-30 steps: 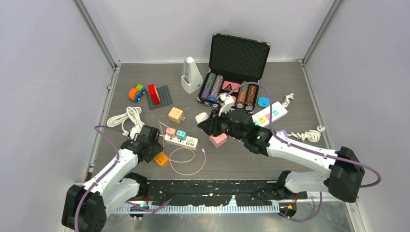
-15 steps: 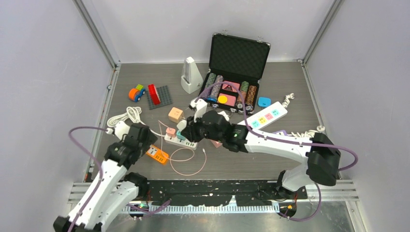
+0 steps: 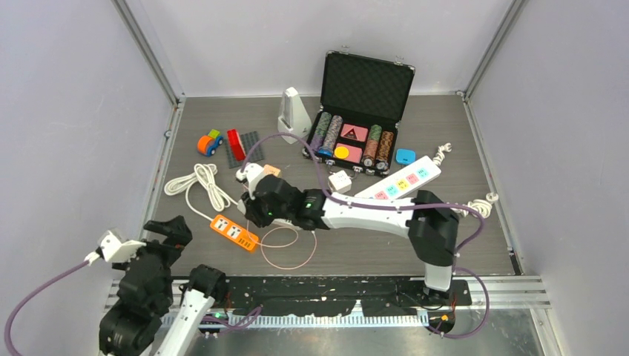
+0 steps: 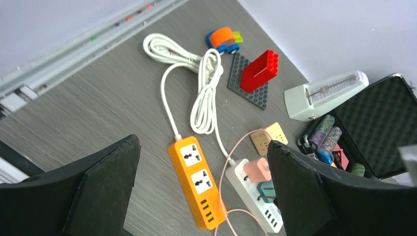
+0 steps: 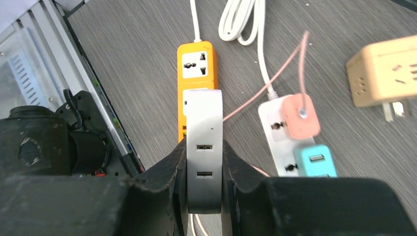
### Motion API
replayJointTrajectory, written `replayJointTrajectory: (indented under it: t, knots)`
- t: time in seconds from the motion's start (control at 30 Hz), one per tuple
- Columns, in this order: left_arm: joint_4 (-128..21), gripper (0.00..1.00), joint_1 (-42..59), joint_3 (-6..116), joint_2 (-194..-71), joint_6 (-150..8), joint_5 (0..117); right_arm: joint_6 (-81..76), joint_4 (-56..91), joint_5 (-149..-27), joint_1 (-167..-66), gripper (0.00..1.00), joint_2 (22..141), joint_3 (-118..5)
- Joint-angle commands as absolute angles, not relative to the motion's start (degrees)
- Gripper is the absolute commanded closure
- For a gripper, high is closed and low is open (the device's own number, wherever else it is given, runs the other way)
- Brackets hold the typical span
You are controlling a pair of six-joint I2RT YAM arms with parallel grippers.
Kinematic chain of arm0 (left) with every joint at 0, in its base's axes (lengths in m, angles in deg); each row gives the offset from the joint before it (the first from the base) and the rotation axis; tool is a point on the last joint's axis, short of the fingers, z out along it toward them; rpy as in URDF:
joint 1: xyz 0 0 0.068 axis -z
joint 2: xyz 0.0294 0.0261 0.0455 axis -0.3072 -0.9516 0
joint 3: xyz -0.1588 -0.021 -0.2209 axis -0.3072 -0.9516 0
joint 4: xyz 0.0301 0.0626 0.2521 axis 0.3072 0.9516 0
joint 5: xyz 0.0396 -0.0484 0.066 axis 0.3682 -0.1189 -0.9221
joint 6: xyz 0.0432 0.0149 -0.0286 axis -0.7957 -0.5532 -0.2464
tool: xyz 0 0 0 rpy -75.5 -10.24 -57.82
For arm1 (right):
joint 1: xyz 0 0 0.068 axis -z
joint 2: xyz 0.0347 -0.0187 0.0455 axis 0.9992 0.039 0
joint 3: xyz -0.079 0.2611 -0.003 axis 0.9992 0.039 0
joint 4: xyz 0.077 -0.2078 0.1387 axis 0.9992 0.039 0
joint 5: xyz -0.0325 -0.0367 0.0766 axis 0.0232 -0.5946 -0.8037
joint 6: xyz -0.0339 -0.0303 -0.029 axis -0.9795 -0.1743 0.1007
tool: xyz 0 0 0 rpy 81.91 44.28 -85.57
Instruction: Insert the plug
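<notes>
My right gripper (image 5: 205,147) is shut on a white plug (image 5: 203,113) with two USB slots on its face. The plug hangs over the near socket of the orange power strip (image 5: 198,64). From above, the right gripper (image 3: 256,204) reaches far left, just beyond the orange strip (image 3: 234,232). A white strip (image 5: 275,128) to its right carries a pink plug (image 5: 301,117) and a teal plug (image 5: 314,160). My left gripper (image 3: 165,236) is open and empty, pulled back to the near left. The left wrist view shows the left gripper (image 4: 202,142) high up, off to the left of the orange strip (image 4: 199,184).
A coiled white cord (image 3: 196,182) runs to the orange strip, and a pink cable loop (image 3: 285,248) lies near the front. A beige adapter (image 5: 386,71) lies beyond the white strip. Further back are a toy car (image 3: 209,141), a metronome (image 3: 291,115), an open chip case (image 3: 363,96) and a long white strip (image 3: 404,180).
The left gripper opened, let go of the orange strip and drew back to the near left corner. The right arm carried the white plug leftward to above the orange strip.
</notes>
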State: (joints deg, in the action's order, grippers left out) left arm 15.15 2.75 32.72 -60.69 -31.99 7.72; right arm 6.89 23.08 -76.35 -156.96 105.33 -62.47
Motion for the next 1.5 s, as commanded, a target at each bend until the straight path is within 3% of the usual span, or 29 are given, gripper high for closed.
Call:
replayJointTrajectory:
  t: [0.0,0.4,0.7,1.47]
  knots:
    - [12.1,0.0,2.9,34.4,-55.5,-43.9,8.4,4.3,24.8,-73.5,-159.7,0.95,110.6,-70.7]
    - [9.1,0.0,2.9,34.3,-51.2,-53.2,15.3,1.3,32.4,-68.5,-162.3,0.95,127.5,-87.7]
    - [7.7,0.01,2.9,33.8,-52.3,-55.4,17.6,-1.7,32.8,-64.5,-162.3,0.95,129.1,-88.2]
    - [7.9,0.0,2.9,35.9,-54.6,-56.0,18.3,-3.1,31.6,-68.1,-162.2,0.95,132.3,-87.6]
